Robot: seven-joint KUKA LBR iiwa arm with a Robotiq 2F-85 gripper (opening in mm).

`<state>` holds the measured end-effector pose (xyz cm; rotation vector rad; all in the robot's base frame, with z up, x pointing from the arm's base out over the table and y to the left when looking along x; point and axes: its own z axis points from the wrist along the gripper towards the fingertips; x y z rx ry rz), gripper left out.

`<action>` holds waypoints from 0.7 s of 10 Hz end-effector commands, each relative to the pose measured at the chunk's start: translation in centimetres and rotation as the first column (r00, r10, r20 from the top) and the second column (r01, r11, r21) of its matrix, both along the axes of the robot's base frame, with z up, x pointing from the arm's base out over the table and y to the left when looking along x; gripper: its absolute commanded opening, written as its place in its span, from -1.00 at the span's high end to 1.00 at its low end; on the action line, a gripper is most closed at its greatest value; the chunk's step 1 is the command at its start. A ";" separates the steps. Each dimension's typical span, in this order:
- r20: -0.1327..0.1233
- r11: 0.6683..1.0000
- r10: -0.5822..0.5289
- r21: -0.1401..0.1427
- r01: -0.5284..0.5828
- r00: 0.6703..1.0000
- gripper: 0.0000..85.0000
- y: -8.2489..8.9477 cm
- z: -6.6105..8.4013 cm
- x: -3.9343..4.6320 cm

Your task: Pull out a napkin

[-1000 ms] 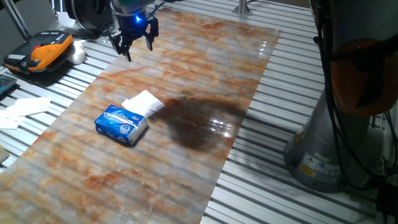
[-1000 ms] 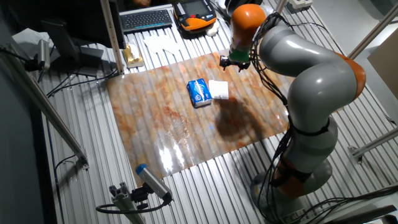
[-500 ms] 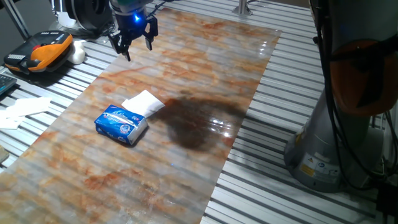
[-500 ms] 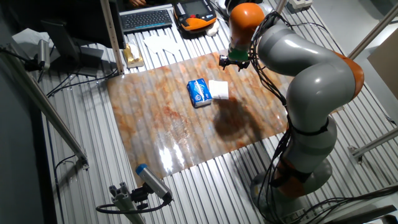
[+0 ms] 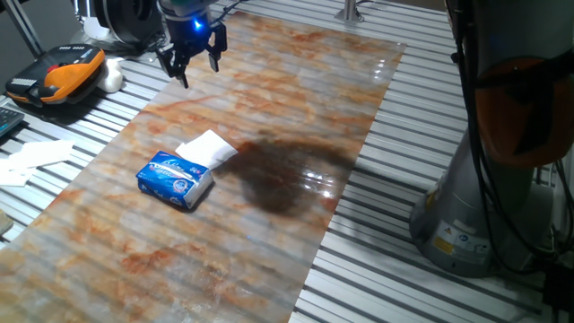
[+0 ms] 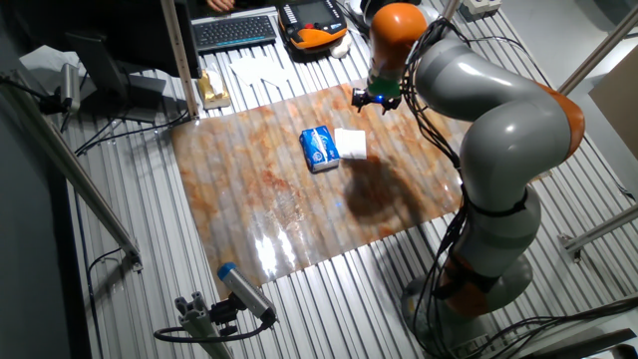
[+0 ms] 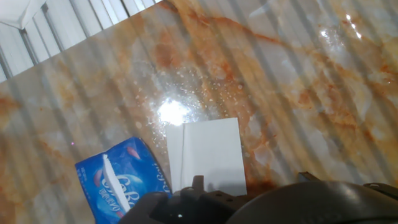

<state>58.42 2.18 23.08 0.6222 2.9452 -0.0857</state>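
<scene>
The white napkin point(image 5: 208, 148) lies flat on the marbled mat point(image 5: 296, 99), touching the far side of the blue-and-white tissue pack point(image 5: 175, 178). Both also show in the other fixed view, napkin point(image 6: 351, 143) and pack point(image 6: 319, 148), and in the hand view, napkin point(image 7: 206, 155) and pack point(image 7: 121, 180). My gripper point(image 5: 199, 70) hangs high above the mat, nearly over the napkin, open and empty. It also shows in the other fixed view point(image 6: 374, 103). In the hand view the dark edge of the hand shows only at the bottom.
An orange-and-black device point(image 5: 58, 74) and white papers point(image 5: 31, 157) lie on the grey slats to the left. A keyboard point(image 6: 234, 30) sits beyond the mat. The arm's grey base point(image 5: 484, 179) stands at the right.
</scene>
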 end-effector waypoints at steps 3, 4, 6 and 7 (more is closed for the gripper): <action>0.012 1.000 0.018 -0.003 -0.018 1.000 -0.60 -0.5 -0.4 -0.43; 0.019 1.000 0.029 -0.001 -0.029 0.999 -0.60 -0.9 -0.6 -0.77; 0.021 0.999 0.034 0.003 -0.035 0.999 -0.60 -1.0 -0.5 -1.13; 0.015 0.999 0.032 0.025 -0.033 0.999 -0.60 -0.8 -0.3 -1.18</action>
